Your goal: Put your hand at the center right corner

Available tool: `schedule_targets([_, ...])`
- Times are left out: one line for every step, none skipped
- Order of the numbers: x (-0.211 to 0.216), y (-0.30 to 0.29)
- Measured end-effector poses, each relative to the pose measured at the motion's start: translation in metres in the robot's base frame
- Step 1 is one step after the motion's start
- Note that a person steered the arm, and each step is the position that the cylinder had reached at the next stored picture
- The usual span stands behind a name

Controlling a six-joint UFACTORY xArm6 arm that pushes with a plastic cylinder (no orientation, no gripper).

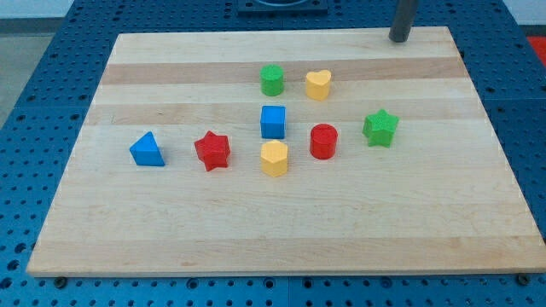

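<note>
My tip [398,39] rests on the wooden board [478,196] near its top edge, towards the view's right. It touches no block. The nearest blocks are the yellow heart [318,84] and the green star [380,128], both below and left of the tip. The green cylinder [272,79] sits left of the yellow heart. The blue cube [273,121] is at the centre, with the yellow hexagon [274,159] below it and the red cylinder [323,141] to its right. The red star [212,151] and the blue triangle [147,150] lie to the left.
The board lies on a blue perforated table [26,102]. A dark robot base [281,7] shows at the view's top centre.
</note>
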State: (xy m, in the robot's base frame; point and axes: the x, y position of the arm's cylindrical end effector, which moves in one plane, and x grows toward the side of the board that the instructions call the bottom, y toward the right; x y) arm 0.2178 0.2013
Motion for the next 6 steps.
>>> schedule_targets([0.000,0.007])
schedule_targets([0.008,0.017])
schedule_targets([0.040,0.048])
schedule_targets([0.091,0.061])
schedule_targets([0.140,0.061])
schedule_targets([0.174,0.062])
